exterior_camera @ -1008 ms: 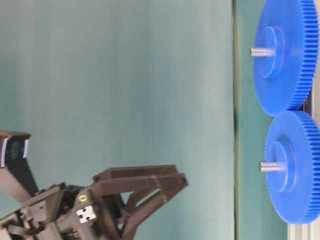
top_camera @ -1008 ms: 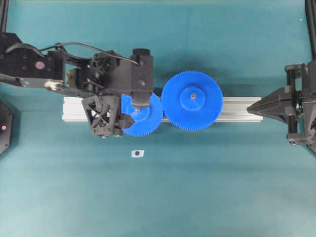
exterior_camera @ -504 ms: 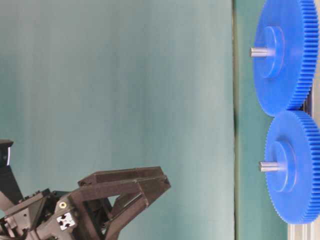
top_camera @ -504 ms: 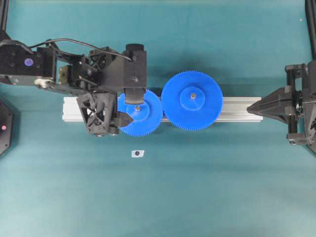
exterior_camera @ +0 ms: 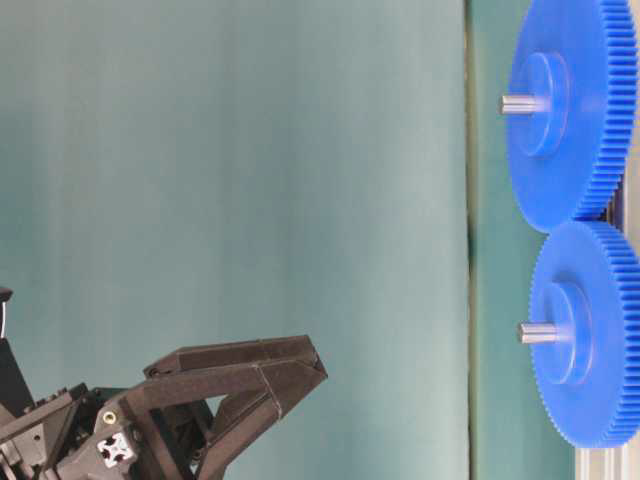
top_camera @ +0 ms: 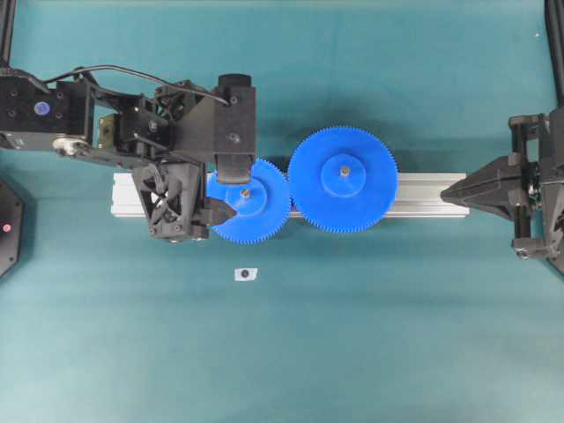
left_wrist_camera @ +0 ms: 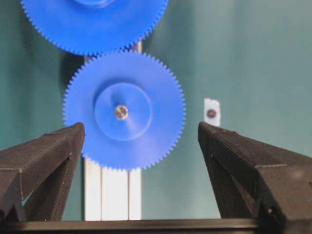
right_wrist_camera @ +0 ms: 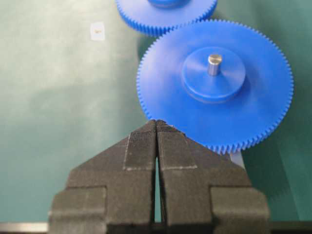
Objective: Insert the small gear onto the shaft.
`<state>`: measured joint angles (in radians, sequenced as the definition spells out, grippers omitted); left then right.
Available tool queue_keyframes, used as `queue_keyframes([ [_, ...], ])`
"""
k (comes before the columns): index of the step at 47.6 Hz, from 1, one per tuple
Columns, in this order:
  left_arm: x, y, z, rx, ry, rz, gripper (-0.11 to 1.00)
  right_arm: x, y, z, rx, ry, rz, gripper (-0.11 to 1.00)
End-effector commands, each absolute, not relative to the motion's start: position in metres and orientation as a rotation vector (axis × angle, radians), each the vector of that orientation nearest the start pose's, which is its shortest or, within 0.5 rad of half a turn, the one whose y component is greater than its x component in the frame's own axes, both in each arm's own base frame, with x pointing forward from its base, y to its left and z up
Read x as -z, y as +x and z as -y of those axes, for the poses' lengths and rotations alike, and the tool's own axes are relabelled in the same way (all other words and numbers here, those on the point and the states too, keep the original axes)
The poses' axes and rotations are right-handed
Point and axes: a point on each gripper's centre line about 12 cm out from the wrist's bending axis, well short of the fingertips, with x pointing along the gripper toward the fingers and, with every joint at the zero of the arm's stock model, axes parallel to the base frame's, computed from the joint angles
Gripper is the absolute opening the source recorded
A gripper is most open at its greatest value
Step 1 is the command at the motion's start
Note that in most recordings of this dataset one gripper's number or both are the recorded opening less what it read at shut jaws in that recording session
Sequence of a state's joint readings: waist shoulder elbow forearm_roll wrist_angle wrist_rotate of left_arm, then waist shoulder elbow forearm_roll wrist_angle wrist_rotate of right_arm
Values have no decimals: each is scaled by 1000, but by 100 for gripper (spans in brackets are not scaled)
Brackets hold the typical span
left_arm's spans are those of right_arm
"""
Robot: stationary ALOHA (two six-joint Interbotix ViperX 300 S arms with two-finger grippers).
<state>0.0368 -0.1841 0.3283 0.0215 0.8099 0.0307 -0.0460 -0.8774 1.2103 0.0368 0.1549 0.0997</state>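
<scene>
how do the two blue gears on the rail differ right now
The small gear is narrower across than the large gear. The small gear sits on the left, beneath the open left gripper; the large gear sits nearer the rail's middle, uncovered. Both are blue, finely toothed, seated on metal pins with raised hubs, teeth meeting.

Two blue gears [top_camera: 344, 181] [top_camera: 256, 211], one aluminium rail [top_camera: 423, 194], one small white tag [top_camera: 245, 274].

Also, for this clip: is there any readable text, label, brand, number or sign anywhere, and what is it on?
No readable text in any view.
Small white tag on the green mat: only a dark dot, no lettering legible.
Small gear, larger gear, aluminium rail: unmarked.
</scene>
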Motion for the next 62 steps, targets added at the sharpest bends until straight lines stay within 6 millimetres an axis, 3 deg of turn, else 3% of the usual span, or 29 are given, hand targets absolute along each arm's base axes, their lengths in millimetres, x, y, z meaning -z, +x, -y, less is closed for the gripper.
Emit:
queue_keyframes([
  [1, -307, 366, -14, -26, 36, -914, 89, -217, 198, 8, 75, 159, -467, -1],
  [62, -300, 365, -14, -24, 37, -932, 89, -219, 192, 8, 73, 159, -449, -1],
])
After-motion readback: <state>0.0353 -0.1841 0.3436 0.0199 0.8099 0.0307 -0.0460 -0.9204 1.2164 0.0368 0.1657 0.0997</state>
